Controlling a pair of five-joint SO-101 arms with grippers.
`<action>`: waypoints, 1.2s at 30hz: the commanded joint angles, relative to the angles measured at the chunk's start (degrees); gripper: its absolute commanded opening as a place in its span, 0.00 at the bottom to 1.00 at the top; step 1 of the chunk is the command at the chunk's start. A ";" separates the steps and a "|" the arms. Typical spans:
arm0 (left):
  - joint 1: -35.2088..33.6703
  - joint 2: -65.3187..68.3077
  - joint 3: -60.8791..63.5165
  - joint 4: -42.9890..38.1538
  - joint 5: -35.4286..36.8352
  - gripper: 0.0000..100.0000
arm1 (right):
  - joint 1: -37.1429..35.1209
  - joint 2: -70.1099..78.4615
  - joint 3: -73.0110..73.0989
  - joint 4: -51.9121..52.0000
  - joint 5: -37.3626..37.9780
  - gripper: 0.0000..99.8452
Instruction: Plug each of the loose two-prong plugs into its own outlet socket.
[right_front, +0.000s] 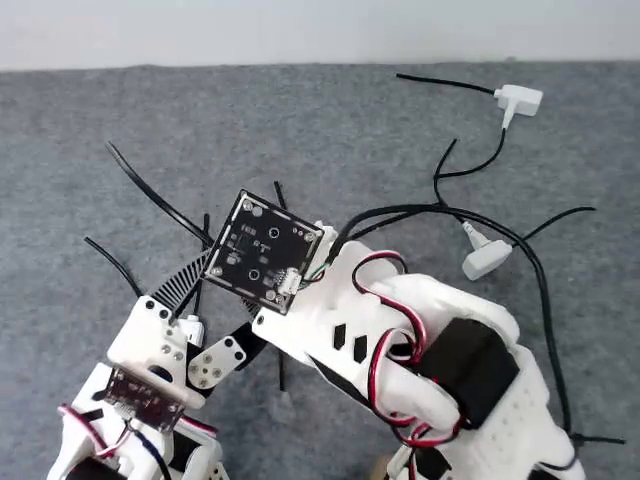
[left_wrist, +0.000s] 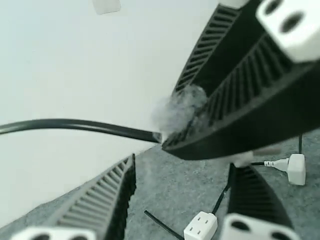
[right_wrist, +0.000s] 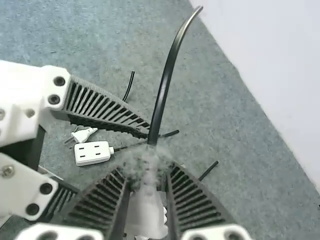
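Right end effector (right_wrist: 147, 167) clamped on plug (right_wrist: 145, 205); cord (right_wrist: 167, 75) runs out past its tips. Left end effector (left_wrist: 182, 170) wide open, straddling cord, probably to steady it. Socket (right_wrist: 92, 152) lies on bench (right_wrist: 225, 125), apart from both.

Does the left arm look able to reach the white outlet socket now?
Probably yes: the left end effector is open, and the outlet socket lies uncovered ahead. The right end effector, shut on a black cable, sits close beside.

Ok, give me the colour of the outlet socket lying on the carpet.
The outlet socket is white; the right wrist view shows it best.
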 joint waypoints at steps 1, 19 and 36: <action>0.35 -0.62 -1.54 -1.76 1.14 0.30 | -2.33 -1.45 -2.64 1.10 0.53 0.01; 0.44 -0.62 3.74 -2.11 2.37 0.30 | -5.49 -1.19 -2.55 4.09 1.23 0.01; 6.95 -0.70 -6.64 0.18 1.23 0.30 | -0.22 -1.54 -2.81 -10.77 7.82 0.01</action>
